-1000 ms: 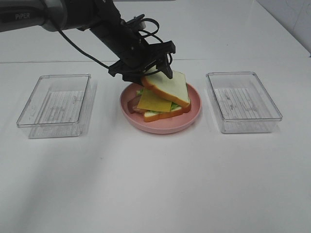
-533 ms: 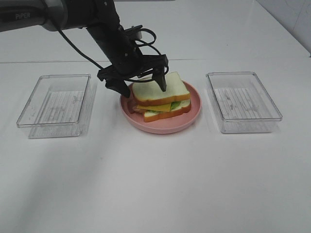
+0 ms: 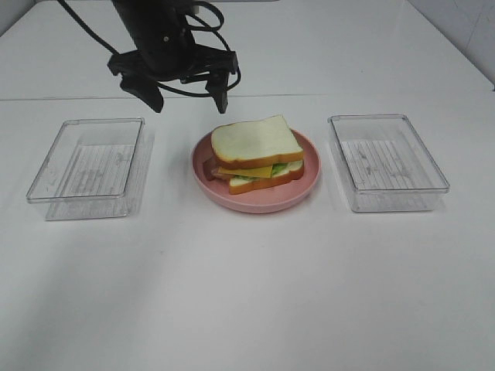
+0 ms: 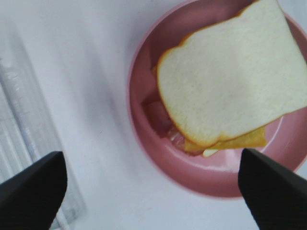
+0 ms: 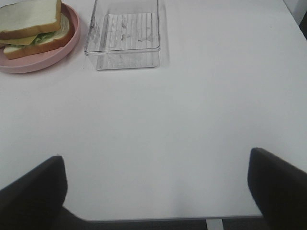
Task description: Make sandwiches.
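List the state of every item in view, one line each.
sandwich: assembled, top bread slice on, resting on the plate, not held.
pink plate: upright on the table, holding the sandwich.
left clear container: open, nothing in it.
right clear container: open, nothing in it.
left end effector: open, raised above the table beside the plate, holding nothing.
right end effector: open, holding nothing, away from the plate.

Sandwich (image 3: 257, 157) fillings mostly hidden beneath top slice.
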Controlling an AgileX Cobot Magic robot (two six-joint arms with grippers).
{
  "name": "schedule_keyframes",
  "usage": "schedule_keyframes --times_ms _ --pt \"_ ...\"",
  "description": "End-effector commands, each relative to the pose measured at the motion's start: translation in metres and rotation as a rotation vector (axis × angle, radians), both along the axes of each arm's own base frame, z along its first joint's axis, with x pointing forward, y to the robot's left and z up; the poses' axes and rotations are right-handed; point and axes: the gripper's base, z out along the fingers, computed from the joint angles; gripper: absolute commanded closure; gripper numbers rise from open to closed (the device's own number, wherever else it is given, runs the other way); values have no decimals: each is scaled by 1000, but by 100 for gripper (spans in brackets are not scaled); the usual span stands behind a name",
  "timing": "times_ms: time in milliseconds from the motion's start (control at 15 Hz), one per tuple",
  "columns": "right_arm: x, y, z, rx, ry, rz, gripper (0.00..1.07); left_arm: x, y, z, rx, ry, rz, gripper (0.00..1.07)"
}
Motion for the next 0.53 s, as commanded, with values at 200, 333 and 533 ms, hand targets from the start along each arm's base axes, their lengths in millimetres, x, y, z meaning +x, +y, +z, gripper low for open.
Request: schedule_keyframes --times_ms 200,333,533 --pt "-4 0 0 0 -41 1 9 -26 24 32 205 71 -91 17" --pt "-4 0 0 0 -41 1 9 -34 28 45 199 58 -88 17" --pt "-4 0 0 0 -41 1 9 -60 52 76 285 -5 -75 17"
